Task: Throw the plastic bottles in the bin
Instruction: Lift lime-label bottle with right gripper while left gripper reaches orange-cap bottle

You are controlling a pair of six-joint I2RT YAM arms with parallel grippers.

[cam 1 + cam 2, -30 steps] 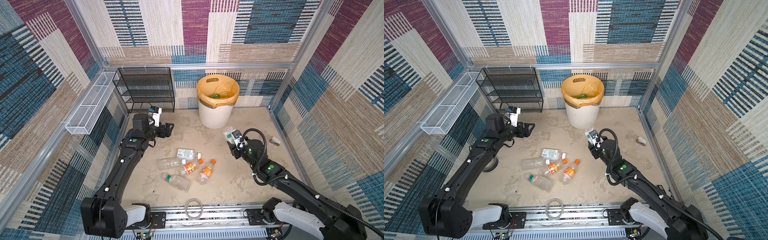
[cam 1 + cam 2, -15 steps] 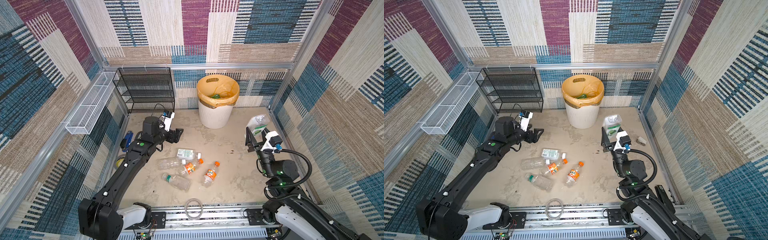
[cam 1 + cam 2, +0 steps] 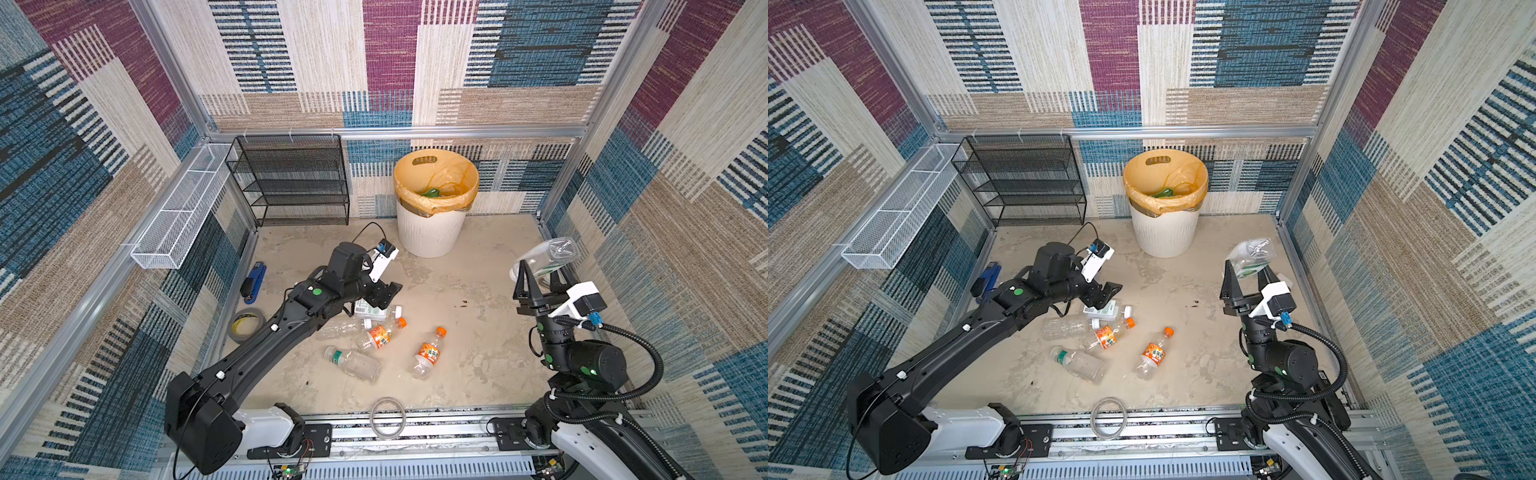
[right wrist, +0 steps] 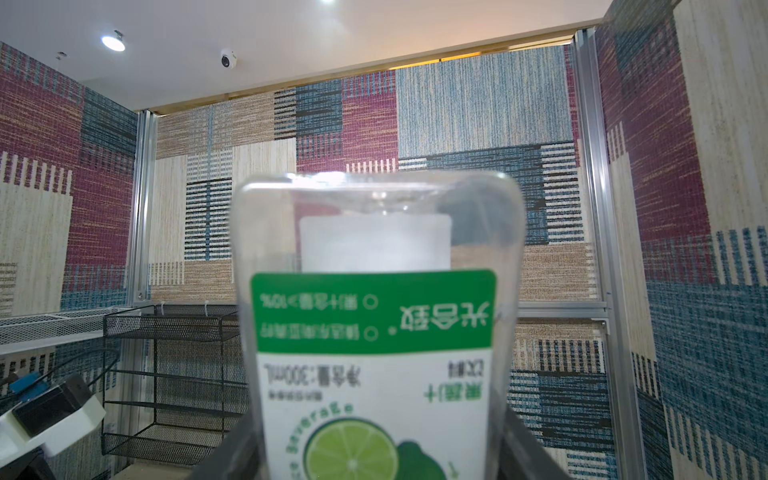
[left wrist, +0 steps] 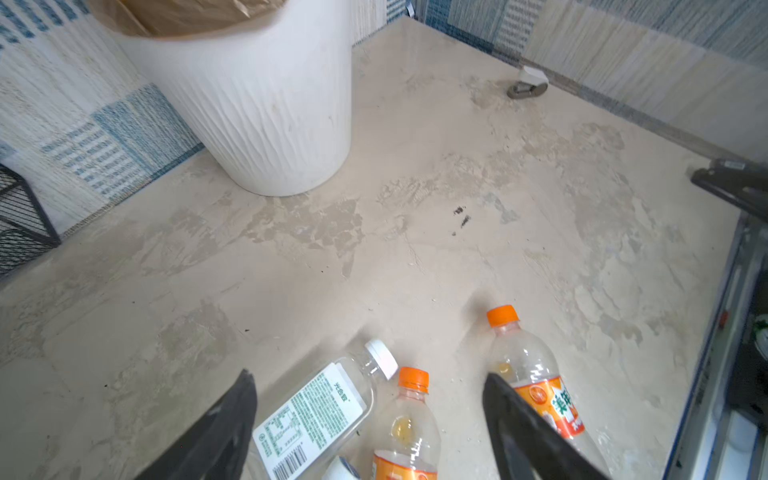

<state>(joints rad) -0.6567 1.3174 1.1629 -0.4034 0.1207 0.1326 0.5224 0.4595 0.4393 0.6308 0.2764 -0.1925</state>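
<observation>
Standing at the middle of the floor's far edge, the bin (image 3: 430, 232) appears whole only in both top views. They also show a green bottle (image 3: 432, 192) inside its orange-yellow liner. The left wrist view crops the rim.

The black mesh rack (image 3: 291, 183) fills the far left corner.

The left gripper (image 3: 386, 293) hangs over the bottle cluster near the floor's middle; a second ago it was back by the rack. The left wrist view shows its jaws spread wide and gripping nothing, with the white-capped bottle (image 5: 316, 411) lying below them. In the top views the gripper covers much of that bottle.

The right gripper (image 3: 540, 276) points upward near the right edge, clamped on the lime-label bottle (image 3: 548, 255), whose base points away from the wrist. A second ago it was low near the floor's middle with the same bottle. The right wrist view shows the label upside down, but crops most of the fingers.

An orange-labelled bottle (image 3: 380, 336) lies just beside the white-capped one, and a second orange-labelled bottle (image 3: 430, 353) lies apart to its right. A green-capped bottle (image 3: 353, 363) lies nearer the near edge.

The blue stapler (image 3: 254, 282) and tape roll (image 3: 248, 325) at the left edge appear only in the top views. A small grey object (image 5: 528, 83) at the right edge is clear only from the left wrist; I cannot tell what it is.
</observation>
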